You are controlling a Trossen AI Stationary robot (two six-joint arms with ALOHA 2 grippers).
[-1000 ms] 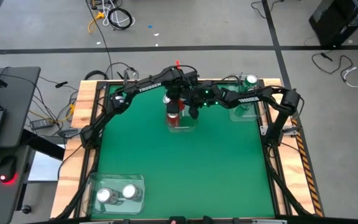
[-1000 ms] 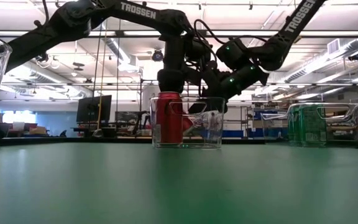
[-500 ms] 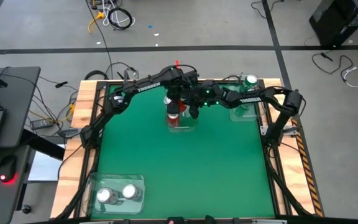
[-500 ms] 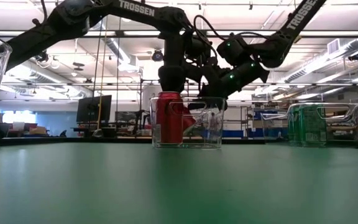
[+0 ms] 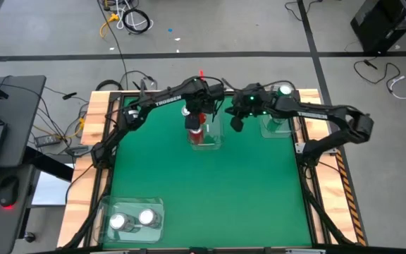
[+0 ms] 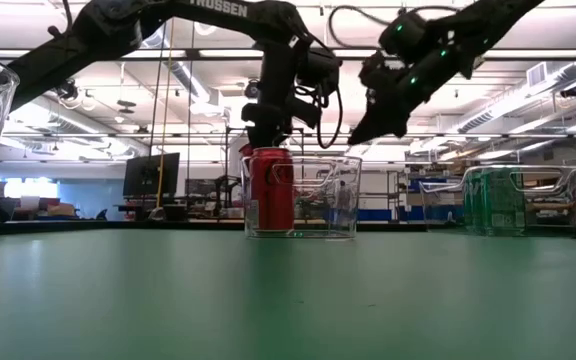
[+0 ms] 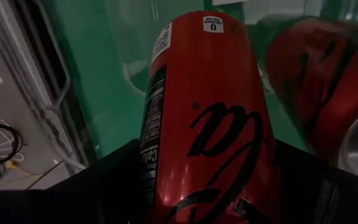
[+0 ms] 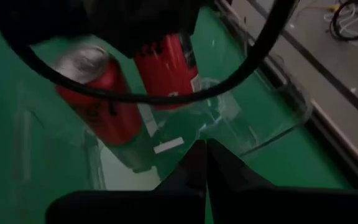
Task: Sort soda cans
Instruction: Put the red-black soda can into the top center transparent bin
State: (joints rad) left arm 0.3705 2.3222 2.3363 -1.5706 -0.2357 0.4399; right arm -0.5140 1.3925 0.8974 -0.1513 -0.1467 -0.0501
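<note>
Left gripper (image 5: 194,121) fingers grip a red can (image 7: 207,118) over the far centre bin (image 6: 301,196), beside another red can (image 8: 98,93). Right gripper (image 5: 236,124) fingers closed, empty, just right of it.

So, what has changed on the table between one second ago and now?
The right gripper, fingers shut and empty, has pulled away from the middle bin toward its own side and risen. The left gripper still holds a red can over that bin, now slightly higher, beside the red can already standing inside. The green cans and silver cans have not moved.
</note>
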